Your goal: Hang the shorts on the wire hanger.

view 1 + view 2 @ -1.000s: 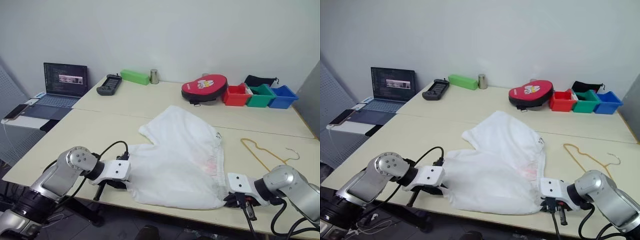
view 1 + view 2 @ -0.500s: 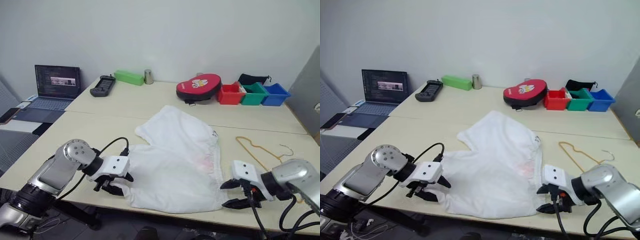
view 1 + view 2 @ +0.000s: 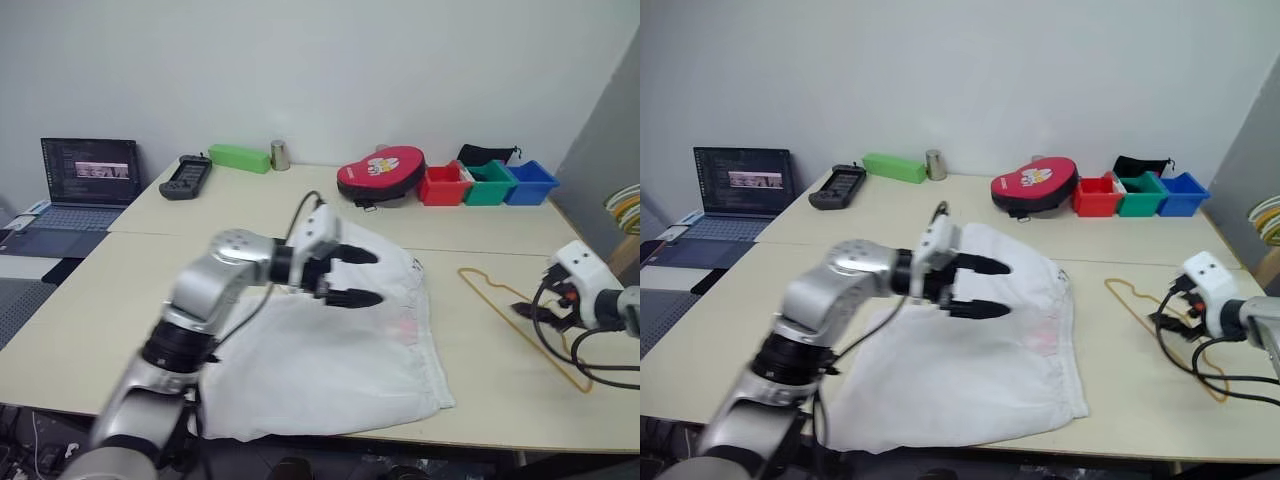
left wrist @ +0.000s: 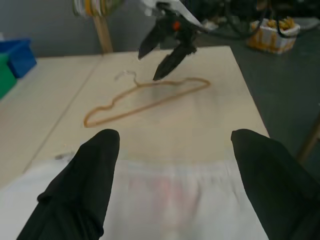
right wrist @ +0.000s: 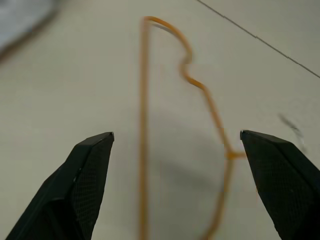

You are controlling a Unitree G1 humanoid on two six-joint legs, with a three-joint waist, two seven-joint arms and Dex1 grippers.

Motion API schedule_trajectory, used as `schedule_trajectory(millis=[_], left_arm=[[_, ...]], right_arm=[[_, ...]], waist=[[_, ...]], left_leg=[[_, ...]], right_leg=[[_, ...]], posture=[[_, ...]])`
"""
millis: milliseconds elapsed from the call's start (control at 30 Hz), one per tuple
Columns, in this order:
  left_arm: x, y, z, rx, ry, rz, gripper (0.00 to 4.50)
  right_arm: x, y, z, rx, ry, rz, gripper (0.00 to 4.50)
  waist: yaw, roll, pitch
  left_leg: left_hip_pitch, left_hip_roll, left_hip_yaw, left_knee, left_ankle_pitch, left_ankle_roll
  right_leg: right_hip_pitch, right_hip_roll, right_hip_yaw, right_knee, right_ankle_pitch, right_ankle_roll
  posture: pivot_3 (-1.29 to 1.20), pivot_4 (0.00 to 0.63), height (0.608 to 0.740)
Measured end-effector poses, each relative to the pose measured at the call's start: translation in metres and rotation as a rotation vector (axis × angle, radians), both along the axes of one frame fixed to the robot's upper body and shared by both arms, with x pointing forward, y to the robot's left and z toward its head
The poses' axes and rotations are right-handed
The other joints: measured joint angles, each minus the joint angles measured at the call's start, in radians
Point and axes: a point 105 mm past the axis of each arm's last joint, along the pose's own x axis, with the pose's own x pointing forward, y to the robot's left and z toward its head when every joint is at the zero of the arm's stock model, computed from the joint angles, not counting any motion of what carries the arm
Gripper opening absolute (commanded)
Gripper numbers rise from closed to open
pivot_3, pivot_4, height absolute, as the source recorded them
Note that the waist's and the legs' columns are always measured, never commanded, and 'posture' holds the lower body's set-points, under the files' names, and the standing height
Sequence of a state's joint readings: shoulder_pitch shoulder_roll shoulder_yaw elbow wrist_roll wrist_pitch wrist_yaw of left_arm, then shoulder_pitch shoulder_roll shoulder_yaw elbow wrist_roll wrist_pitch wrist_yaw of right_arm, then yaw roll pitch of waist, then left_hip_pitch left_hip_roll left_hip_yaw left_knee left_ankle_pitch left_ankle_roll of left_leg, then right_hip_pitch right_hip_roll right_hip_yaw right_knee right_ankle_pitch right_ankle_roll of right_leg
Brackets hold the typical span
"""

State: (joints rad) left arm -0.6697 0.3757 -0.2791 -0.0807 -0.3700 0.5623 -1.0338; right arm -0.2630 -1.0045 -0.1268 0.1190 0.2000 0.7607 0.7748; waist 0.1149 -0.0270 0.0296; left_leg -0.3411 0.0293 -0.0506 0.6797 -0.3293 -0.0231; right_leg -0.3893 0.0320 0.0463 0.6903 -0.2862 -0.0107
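On the near half of the table point(image 3: 90, 300) the shorts point(image 3: 330, 350) lie spread flat, white with a faint pink print near the right side, waistband edge toward the right, nothing gripping them. Left gripper point(image 3: 364, 277) hangs above the far part of the shorts, pointing right, both black fingers point(image 3: 352, 256) spread wide and empty; left wrist view confirms the wide gap with the cloth below and nothing between the pads. Right of the shorts, apart from the fabric, the wire hanger point(image 3: 505, 305) lies flat on bare tabletop, thin yellow-tan triangle, long side running from far-left to near-right; hook end is too faint to make out in the head views. Right gripper point(image 3: 1168, 313) sits at the right edge of the table just over the hanger's right portion, fingers parted and empty; right wrist view shows the hanger wire point(image 5: 187, 100) running between its two spread tips on the surface below, not clamped, contact cannot be told. Left wrist view also catches the right gripper point(image 4: 162, 50) open just above the hanger point(image 4: 145, 97). Far side of the table: red pouch point(image 3: 380, 175), red bin point(image 3: 440, 186), green bin point(image 3: 488, 184), blue bin point(image 3: 528, 182), green box point(image 3: 240, 158), small metal cup point(image 3: 281, 155), black controller point(image 3: 186, 173). Laptop point(image 3: 85, 175) on a side desk at far left, screen lit.
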Motion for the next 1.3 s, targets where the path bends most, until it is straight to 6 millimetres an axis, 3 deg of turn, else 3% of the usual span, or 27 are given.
schedule_trajectory(millis=[100, 333, 400, 667, 833, 933, 1300], left_arm=[[0.001, -0.011, -0.011, -0.007, -0.011, 0.037, 3.82], [-0.003, -0.012, -0.024, 0.024, -0.017, 0.035, 3.82], [-0.005, -0.008, -0.034, 0.043, 0.004, 0.043, 3.82], [-0.007, -0.007, -0.039, 0.054, 0.015, 0.044, 3.82], [-0.008, -0.011, -0.039, 0.053, 0.012, 0.033, 3.82], [-0.008, -0.013, -0.037, 0.052, 0.003, 0.027, 3.85], [-0.005, -0.012, -0.034, 0.061, -0.016, 0.030, 3.85]], right_arm=[[0.006, -0.018, -0.007, -0.006, 0.017, -0.048, 4.28], [0.002, -0.029, -0.030, 0.070, 0.117, -0.099, 4.28], [-0.005, -0.029, -0.037, 0.093, 0.165, -0.091, 4.28], [-0.040, -0.040, -0.064, 0.111, 0.296, -0.118, 4.28], [-0.043, -0.041, -0.065, 0.100, 0.285, -0.112, 4.28], [-0.043, -0.043, -0.066, 0.103, 0.280, -0.117, 3.82], [-0.052, -0.035, -0.070, 0.108, 0.310, -0.041, 1.15]], waist=[[-0.012, 0.003, -0.001], [-0.028, 0.005, -0.001], [-0.031, 0.005, -0.001], [-0.032, 0.006, -0.001], [-0.036, 0.006, -0.001], [-0.036, 0.005, -0.001], [-0.034, 0.005, -0.001]], left_leg=[[0.005, 0.000, 0.000, -0.001, 0.000, 0.000], [0.011, 0.000, 0.001, -0.001, 0.001, 0.001], [0.011, 0.000, 0.000, -0.001, 0.001, 0.001], [0.011, -0.001, 0.000, -0.001, 0.001, 0.001], [0.012, -0.001, 0.000, -0.001, 0.000, 0.001], [0.013, -0.001, 0.000, -0.001, 0.001, 0.001], [0.013, -0.001, -0.002, -0.001, 0.000, 0.001]], right_leg=[[0.001, 0.001, 0.002, 0.005, 0.000, -0.001], [0.005, 0.002, 0.003, 0.007, -0.002, -0.003], [0.005, 0.002, 0.002, 0.007, -0.002, -0.003], [0.005, 0.001, 0.002, 0.006, -0.002, -0.003], [0.008, 0.001, 0.001, 0.006, -0.003, -0.003], [0.010, 0.001, 0.001, 0.005, -0.003, -0.002], [0.015, 0.001, -0.001, -0.004, -0.002, -0.001]], posture=[[0.19, 0.000, 0.740], [0.21, 0.000, 0.740], [0.21, 0.000, 0.740], [0.19, 0.000, 0.740], [0.18, 0.000, 0.740], [0.18, 0.000, 0.740], [0.18, 0.000, 0.740]])
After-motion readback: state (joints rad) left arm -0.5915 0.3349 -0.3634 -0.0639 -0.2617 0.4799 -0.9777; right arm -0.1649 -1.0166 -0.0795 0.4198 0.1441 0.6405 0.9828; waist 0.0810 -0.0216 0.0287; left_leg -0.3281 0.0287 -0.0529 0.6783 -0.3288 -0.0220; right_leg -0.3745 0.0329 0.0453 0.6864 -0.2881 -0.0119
